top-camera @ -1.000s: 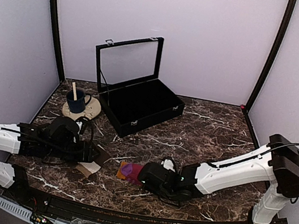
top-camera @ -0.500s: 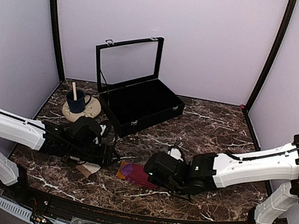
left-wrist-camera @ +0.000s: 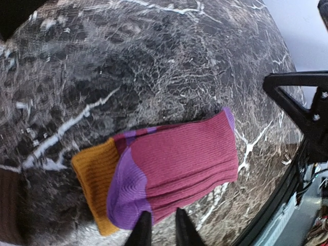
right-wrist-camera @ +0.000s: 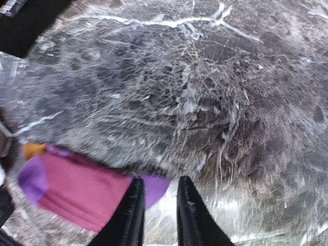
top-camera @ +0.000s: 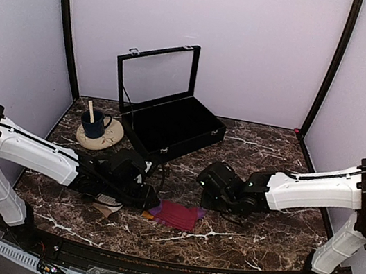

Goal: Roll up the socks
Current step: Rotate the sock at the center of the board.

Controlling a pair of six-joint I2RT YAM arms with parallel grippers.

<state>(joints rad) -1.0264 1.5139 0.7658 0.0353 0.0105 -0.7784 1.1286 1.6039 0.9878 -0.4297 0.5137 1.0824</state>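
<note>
The magenta-pink sock [top-camera: 177, 215] lies flat on the marble table, with a purple heel [left-wrist-camera: 125, 192] and an orange end [left-wrist-camera: 95, 177]. My left gripper [left-wrist-camera: 160, 212] is at its near edge, jaws drawn almost together with the sock's rim between the tips; from above the left gripper [top-camera: 151, 203] meets the sock's left end. My right gripper [right-wrist-camera: 159, 180] hovers narrowly open by the purple toe tip [right-wrist-camera: 154, 187], which shows between its fingers. From above, the right gripper [top-camera: 206, 197] is just past the sock's upper right corner. The cream-beige sock [top-camera: 107, 203] lies partly hidden under my left arm.
An open black case [top-camera: 170, 126] stands at the back centre. A beige saucer with a dark blue cup [top-camera: 98, 130] sits at the back left. The table's front rail [top-camera: 149, 252] runs close below the sock.
My left gripper moved right onto the pink sock and its jaws narrowed. The right gripper drew back up and right off the sock and narrowed too. The sock now lies flatter and farther right.
</note>
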